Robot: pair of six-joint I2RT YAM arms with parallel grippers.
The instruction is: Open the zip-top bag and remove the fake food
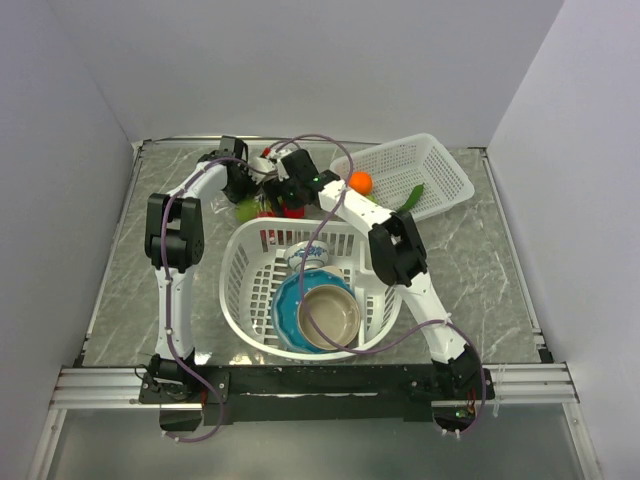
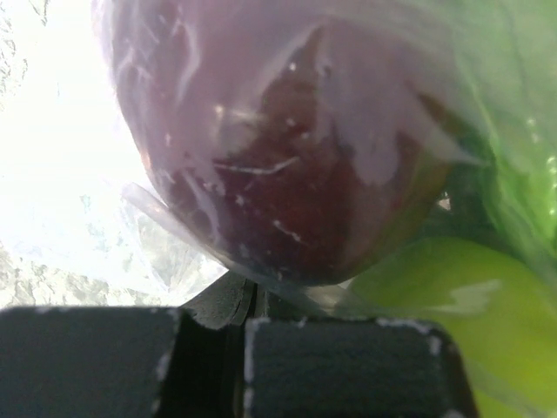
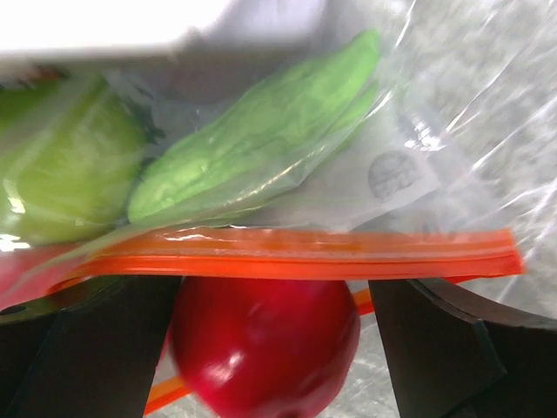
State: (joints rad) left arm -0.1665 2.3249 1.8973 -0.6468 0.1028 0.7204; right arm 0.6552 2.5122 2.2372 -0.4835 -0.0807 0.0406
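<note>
Left claw point(image 2: 249, 322) tight on the zip-top bag point(image 2: 165, 218); right claw point(image 3: 274, 340) wide astride its orange strip point(image 3: 348, 261) (fake food point(image 3: 261, 144) inside).

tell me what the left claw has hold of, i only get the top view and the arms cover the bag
Observer: The left claw is shut on a fold of the zip-top bag, pinching clear plastic just under a dark maroon fruit inside it.
Operator: and the right one, gripping anything
Observer: No. The right claw is open, its fingers standing either side of a red fruit.
Operator: where's the zip
Observer: The orange zip strip crosses the gap between those fingers, over the top of the red fruit in that wrist view. A green piece lies in the bag beyond it.
</note>
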